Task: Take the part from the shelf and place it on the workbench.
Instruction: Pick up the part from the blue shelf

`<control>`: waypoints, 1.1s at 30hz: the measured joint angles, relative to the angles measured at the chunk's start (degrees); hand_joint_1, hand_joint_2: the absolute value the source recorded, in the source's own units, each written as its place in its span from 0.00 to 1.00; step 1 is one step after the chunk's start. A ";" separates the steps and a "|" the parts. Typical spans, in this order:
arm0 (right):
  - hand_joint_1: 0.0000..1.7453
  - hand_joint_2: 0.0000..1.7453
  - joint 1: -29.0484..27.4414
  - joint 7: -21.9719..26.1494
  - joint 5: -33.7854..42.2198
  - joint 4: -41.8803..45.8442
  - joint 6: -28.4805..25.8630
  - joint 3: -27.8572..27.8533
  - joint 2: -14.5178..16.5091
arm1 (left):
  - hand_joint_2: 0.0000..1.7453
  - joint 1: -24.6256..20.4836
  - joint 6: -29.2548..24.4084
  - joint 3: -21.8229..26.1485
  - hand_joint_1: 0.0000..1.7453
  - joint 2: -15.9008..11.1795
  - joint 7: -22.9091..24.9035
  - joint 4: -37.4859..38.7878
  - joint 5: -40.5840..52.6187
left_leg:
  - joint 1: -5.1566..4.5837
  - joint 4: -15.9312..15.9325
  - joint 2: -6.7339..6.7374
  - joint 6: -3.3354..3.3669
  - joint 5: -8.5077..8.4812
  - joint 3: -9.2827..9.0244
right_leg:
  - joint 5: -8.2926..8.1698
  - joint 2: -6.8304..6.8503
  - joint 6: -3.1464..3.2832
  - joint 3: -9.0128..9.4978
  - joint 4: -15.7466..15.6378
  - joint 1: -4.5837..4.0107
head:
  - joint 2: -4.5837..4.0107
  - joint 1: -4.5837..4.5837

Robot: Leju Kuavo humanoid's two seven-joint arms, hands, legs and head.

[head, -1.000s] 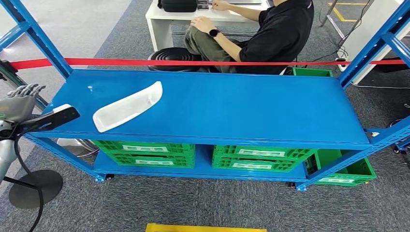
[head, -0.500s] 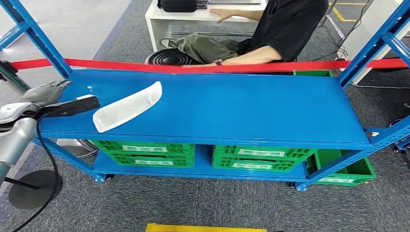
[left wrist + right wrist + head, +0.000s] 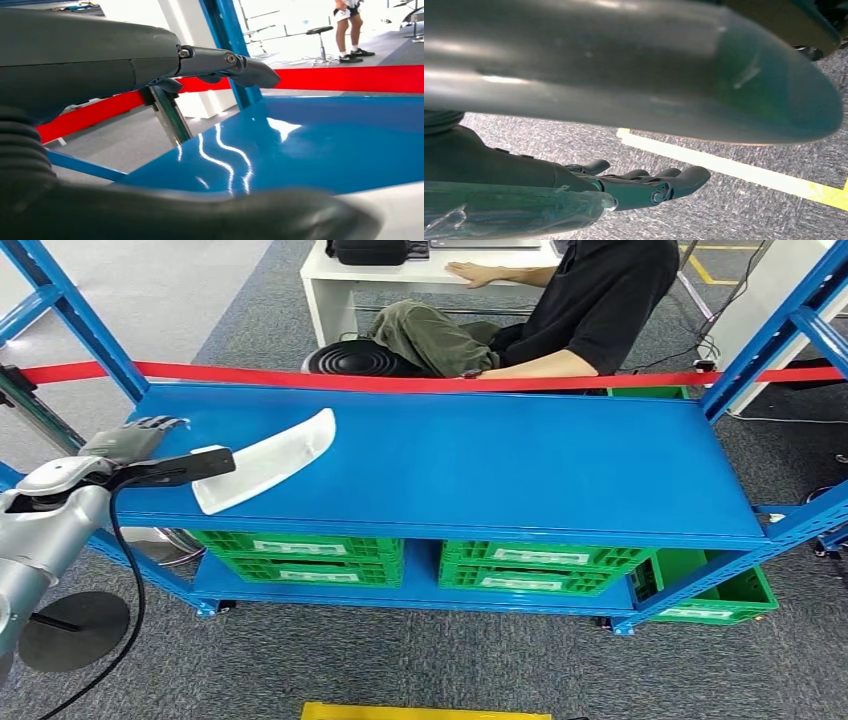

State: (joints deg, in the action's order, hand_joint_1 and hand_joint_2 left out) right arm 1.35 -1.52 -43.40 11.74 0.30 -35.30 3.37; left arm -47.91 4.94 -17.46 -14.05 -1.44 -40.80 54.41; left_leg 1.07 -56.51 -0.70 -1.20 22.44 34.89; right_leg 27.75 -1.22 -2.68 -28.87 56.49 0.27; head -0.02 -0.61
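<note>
The part (image 3: 268, 460) is a long white curved plastic piece lying at an angle on the left of the blue shelf top (image 3: 480, 460). My left hand (image 3: 135, 440) hovers over the shelf's left end, fingers stretched out flat, its dark thumb at the part's near left end. In the left wrist view the fingers (image 3: 227, 62) reach out above the glossy blue shelf (image 3: 310, 145), the thumb (image 3: 200, 215) lies below them, and the part (image 3: 395, 210) shows white beside the thumb; nothing is held. My right hand (image 3: 649, 187) hangs over grey carpet, fingers extended and empty.
A red tape (image 3: 400, 378) runs along the shelf's far edge. Behind it a person (image 3: 570, 310) sits at a white table (image 3: 330, 280). Green crates (image 3: 300, 555) (image 3: 540, 565) fill the lower level. Blue uprights (image 3: 60, 300) (image 3: 780, 330) stand at the corners. A black round base (image 3: 75, 630) lies on the floor at left.
My left arm has swung rightward and forward over the shelf's left end, bringing the hand up to the part. The part has not moved. The seated person has shifted.
</note>
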 joint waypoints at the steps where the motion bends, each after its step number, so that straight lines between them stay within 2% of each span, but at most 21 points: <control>1: 0.00 0.00 0.01 -0.08 -0.18 0.00 0.00 -0.07 -0.01 | 1.00 -0.02 -0.09 -0.10 0.00 0.53 -0.01 0.23 0.05 | 0.00 0.00 -0.01 0.00 0.00 0.00 | 0.00 0.01 0.00 0.01 0.00 0.00 | 0.00 0.00; 10: 0.00 0.00 0.11 0.01 -1.54 0.00 0.27 -0.35 -0.01 | 1.00 -0.14 -0.82 -2.03 0.00 5.95 0.04 3.10 0.98 | -0.06 0.00 -0.03 0.03 -0.02 -0.01 | -0.03 0.01 -0.04 0.05 0.00 0.05 | 0.00 0.00; 17: 0.00 0.00 0.14 -0.28 -2.21 0.00 0.22 -0.41 -0.01 | 1.00 0.42 -4.06 -3.42 0.00 9.20 2.68 4.45 2.46 | -0.06 0.00 -0.03 0.03 -0.02 -0.01 | -0.03 0.02 -0.04 0.07 0.00 0.04 | 0.00 0.00; 24: 0.00 0.00 0.12 -0.47 -2.82 0.00 0.18 -0.84 -0.01 | 1.00 1.25 -4.99 -3.78 0.00 10.57 2.86 5.08 2.76 | -0.06 0.00 -0.03 0.02 -0.02 -0.01 | -0.03 0.01 -0.04 0.07 0.00 0.04 | 0.00 0.01; 33: 0.00 0.00 0.11 -0.47 -2.99 0.00 0.19 -1.35 -0.01 | 1.00 1.30 -5.14 -3.93 0.00 11.08 2.85 5.56 2.81 | -0.06 0.00 -0.03 0.03 -0.02 -0.01 | -0.03 0.02 -0.04 0.08 0.00 0.04 | 0.00 0.00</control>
State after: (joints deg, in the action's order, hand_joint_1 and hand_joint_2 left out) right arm 1.46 -1.99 -46.40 11.74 0.48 -36.65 3.37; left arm -46.60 -0.20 -21.39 -2.97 1.42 -35.24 57.23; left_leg 1.01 -56.51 -0.73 -1.17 22.43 34.87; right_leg 27.72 -1.20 -2.72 -28.79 56.49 0.31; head -0.02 -0.61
